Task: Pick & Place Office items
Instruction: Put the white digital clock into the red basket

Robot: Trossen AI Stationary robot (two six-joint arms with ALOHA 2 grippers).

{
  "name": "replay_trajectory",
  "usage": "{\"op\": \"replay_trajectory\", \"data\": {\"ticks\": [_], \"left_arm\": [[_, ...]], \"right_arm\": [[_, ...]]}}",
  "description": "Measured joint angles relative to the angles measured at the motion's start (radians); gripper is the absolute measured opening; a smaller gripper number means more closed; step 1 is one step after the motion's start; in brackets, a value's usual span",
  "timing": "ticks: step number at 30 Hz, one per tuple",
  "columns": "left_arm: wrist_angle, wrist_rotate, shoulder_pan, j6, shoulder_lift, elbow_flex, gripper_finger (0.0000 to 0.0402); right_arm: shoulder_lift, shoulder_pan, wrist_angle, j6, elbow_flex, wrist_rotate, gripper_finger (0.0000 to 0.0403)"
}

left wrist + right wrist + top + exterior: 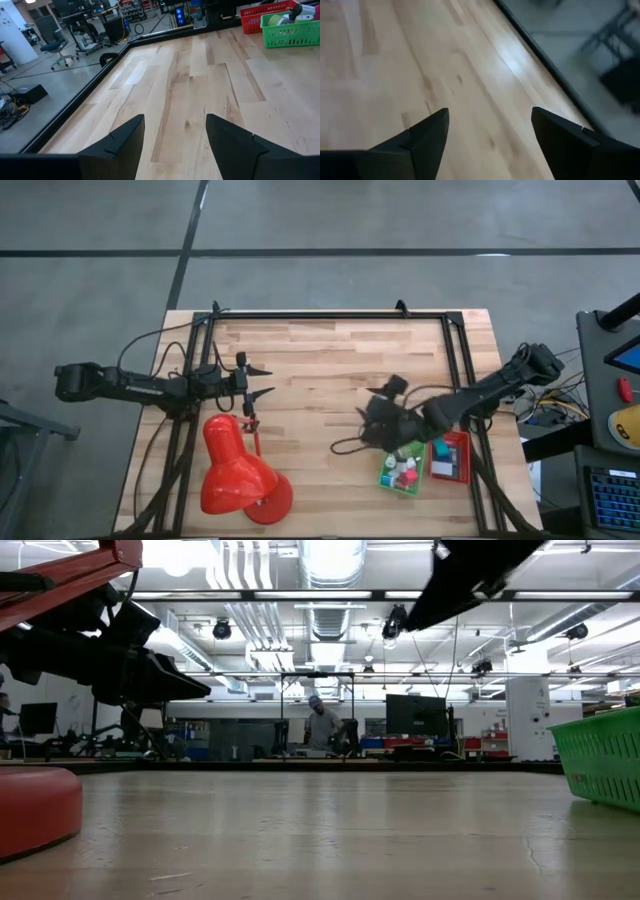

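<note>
While the red desk lamp point(238, 470) fills lower left, the office items point(404, 473) sit in the green tray point(387, 481) at lower right. Both the right gripper point(372, 432) beside it and the idle left gripper point(262, 381) gape empty; a release step looks finished, and next the right arm draws back to rest.

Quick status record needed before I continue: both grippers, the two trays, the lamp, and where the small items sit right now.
left gripper: open, empty, above the bare wooden table on its left side, next to the lamp
right gripper: open, nothing between its fingers, arm reaching beside the green tray
green plastic mesh tray: near the table's front right, holds small pieces in pink, white, red and green
red plastic tray: right of the green tray, touching it, holds a teal block
big red desk lamp: front left, shade and round base on the table
loose items on the table: none visible
</note>
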Motion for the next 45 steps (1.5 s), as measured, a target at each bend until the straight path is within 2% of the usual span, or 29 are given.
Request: {"op": "replay_trajectory", "data": {"ticks": [6,8,11,14,18,22,32,45], "left_arm": [[0.0,0.0,0.0,0.0,0.0,0.0,0.0218],[0.0,0.0,0.0,0.0,0.0,0.0,0.0218],[0.0,0.0,0.0,0.0,0.0,0.0,0.0218],[0.0,0.0,0.0,0.0,0.0,0.0,0.0218],[0.0,0.0,0.0,0.0,0.0,0.0,0.0218],[0.0,0.0,0.0,0.0,0.0,0.0,0.0218],[0.0,0.0,0.0,0.0,0.0,0.0,0.0218],[0.0,0.0,0.0,0.0,0.0,0.0,0.0218]], "right_arm": [[0.0,-0.087,0.61,-0.441,-0.188,-0.056,0.0294],[0.0,-0.134,0.832,-0.541,-0.271,-0.18,0.0296],[0.001,-0.237,1.104,-0.615,-0.39,-0.475,0.0297],[0.015,-0.341,1.25,-0.63,-0.472,-0.687,0.0297],[0.017,-0.417,1.285,-0.611,-0.517,-0.751,0.03],[0.017,-0.432,1.28,-0.638,-0.562,-0.785,0.0297],[0.017,-0.432,1.283,-0.642,-0.56,-0.745,0.0291],[0.017,-0.433,1.281,-0.638,-0.546,-0.744,0.0294]]}}
